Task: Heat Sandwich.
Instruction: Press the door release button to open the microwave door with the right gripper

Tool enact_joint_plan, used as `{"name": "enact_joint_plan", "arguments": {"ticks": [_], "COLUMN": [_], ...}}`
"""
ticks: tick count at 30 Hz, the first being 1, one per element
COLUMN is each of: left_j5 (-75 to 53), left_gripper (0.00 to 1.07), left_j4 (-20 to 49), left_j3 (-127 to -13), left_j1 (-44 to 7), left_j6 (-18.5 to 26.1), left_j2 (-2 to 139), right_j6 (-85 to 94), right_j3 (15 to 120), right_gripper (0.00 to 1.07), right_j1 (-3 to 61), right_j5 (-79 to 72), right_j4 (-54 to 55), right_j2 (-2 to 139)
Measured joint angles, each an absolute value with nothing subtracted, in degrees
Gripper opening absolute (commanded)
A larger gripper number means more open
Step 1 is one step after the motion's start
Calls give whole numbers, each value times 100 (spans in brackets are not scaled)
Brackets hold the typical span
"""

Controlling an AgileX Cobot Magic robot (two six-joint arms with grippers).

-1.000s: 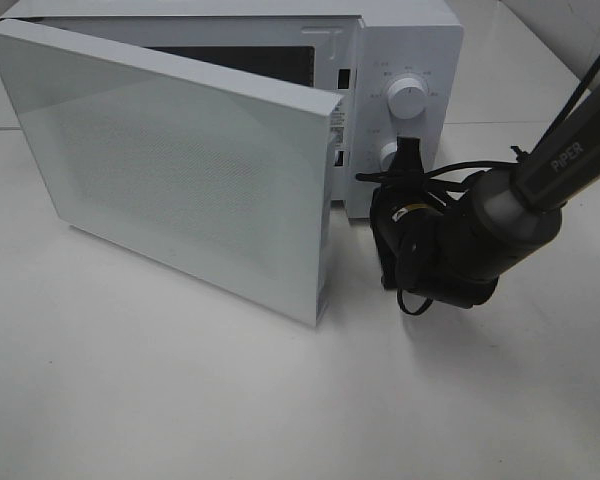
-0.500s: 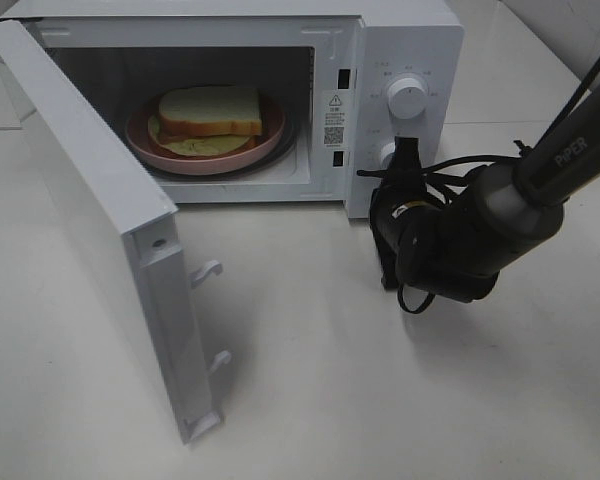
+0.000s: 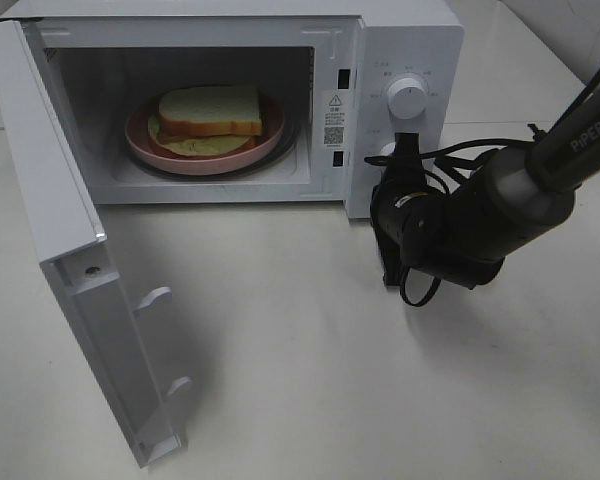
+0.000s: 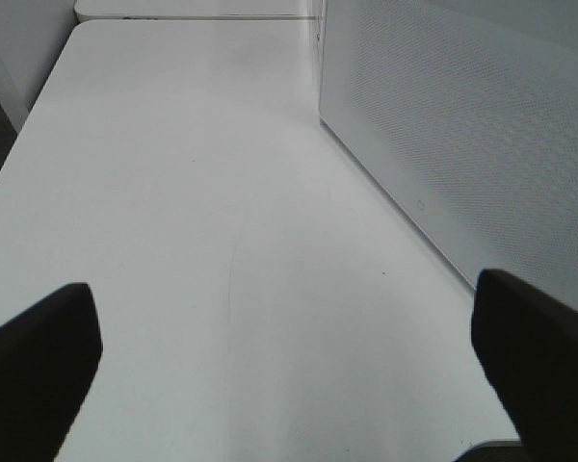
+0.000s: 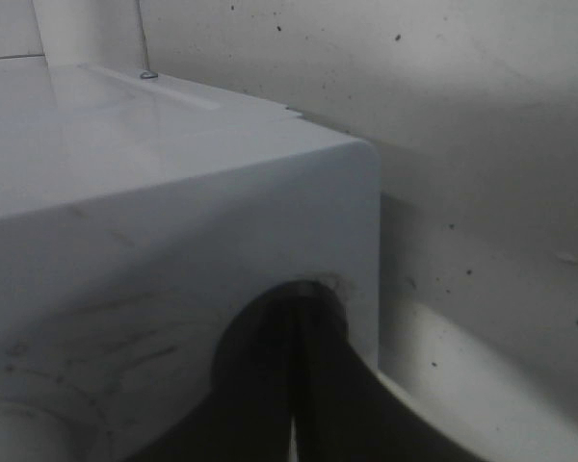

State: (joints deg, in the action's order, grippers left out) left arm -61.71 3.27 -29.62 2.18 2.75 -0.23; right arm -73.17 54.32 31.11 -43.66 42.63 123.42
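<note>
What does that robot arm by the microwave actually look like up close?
The right arm is a thick dark grey tube with white PIPER lettering and loose black cables looped round its wrist. The right gripper and left gripper end in black fingers.

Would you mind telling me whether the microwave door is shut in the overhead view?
No, the microwave door stands wide open, showing the sandwich on its pink plate inside.
</note>
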Motion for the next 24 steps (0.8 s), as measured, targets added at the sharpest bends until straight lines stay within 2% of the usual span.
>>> {"name": "enact_joint_plan", "arguments": {"ticks": [15,24], "left_j5": [-6171,-6171], "left_gripper": [100,100], "left_j4": [327,327], "left_j3": [-2962,-2962], "left_j1": [218,218], "left_j6": [275,275], "left_j2": [-23,-23], "right_j6": [-7219,-7145], "right_j3": [5363,4715], "right_gripper": [0,0], "right_j1": [3071,3203], "right_j5": [-4183,-3930], "right_j4": [4171,3919], "right_j2": [12198,11688]}}
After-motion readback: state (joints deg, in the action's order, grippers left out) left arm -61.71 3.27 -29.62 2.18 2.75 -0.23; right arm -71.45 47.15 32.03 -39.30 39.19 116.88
